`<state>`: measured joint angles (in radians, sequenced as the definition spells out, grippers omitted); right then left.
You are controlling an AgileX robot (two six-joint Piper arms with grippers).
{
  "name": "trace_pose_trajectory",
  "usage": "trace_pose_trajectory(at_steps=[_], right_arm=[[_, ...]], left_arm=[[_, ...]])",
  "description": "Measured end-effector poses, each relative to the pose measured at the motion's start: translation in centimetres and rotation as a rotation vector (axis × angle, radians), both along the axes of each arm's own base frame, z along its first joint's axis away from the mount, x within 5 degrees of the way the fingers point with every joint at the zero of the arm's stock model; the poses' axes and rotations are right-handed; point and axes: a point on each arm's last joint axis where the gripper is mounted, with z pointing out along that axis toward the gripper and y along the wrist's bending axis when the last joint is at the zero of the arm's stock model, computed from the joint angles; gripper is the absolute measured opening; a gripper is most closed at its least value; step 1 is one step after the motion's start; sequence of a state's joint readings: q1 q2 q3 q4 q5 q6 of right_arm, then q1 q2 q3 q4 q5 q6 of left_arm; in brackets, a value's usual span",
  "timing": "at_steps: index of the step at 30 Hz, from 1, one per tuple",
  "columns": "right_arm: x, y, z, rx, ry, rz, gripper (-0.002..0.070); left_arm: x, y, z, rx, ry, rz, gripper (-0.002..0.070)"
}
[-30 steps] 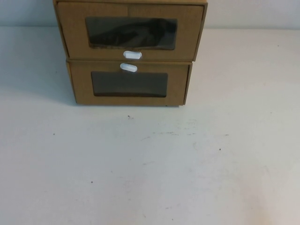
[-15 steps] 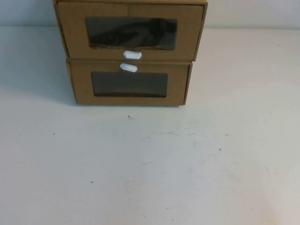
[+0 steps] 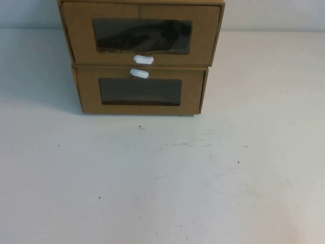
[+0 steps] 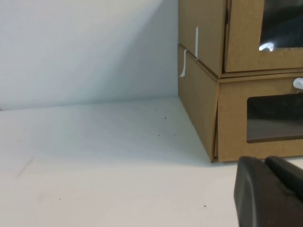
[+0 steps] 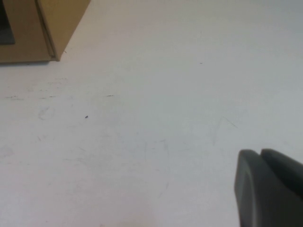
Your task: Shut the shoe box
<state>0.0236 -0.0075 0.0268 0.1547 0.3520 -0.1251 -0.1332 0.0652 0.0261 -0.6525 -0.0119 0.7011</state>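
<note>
The shoe box [image 3: 141,34] is the upper of two stacked brown cardboard boxes at the table's far middle. It has a clear window and a white pull tab [image 3: 143,59] below the window. It also shows in the left wrist view [image 4: 244,42]. My left gripper [image 4: 262,161] is shut and empty, low over the table, in front of the stack's left corner. My right gripper [image 5: 259,152] is shut and empty, over bare table to the right of the stack. Neither gripper shows in the high view.
The lower cardboard box [image 3: 139,91] carries its white tab [image 3: 139,73] above its window and bears the shoe box. Its corner shows in the right wrist view [image 5: 61,19]. The white table [image 3: 162,178] spreads in front and to both sides. A pale wall stands behind.
</note>
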Motion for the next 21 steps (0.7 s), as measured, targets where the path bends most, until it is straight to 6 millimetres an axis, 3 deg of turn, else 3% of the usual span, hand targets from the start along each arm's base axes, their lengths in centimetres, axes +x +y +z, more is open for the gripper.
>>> trace_pose_trajectory(at_steps=[9, 21], right_arm=[[0.0, 0.0, 0.0, 0.000, 0.000, 0.000, -0.0011], [0.0, 0.0, 0.0, 0.000, 0.000, 0.000, -0.0011]], left_arm=[[0.0, -0.1, -0.1, 0.014, 0.013, -0.011, -0.0003], [-0.8, 0.0, -2.4, 0.112, 0.221, -0.028, -0.0003]])
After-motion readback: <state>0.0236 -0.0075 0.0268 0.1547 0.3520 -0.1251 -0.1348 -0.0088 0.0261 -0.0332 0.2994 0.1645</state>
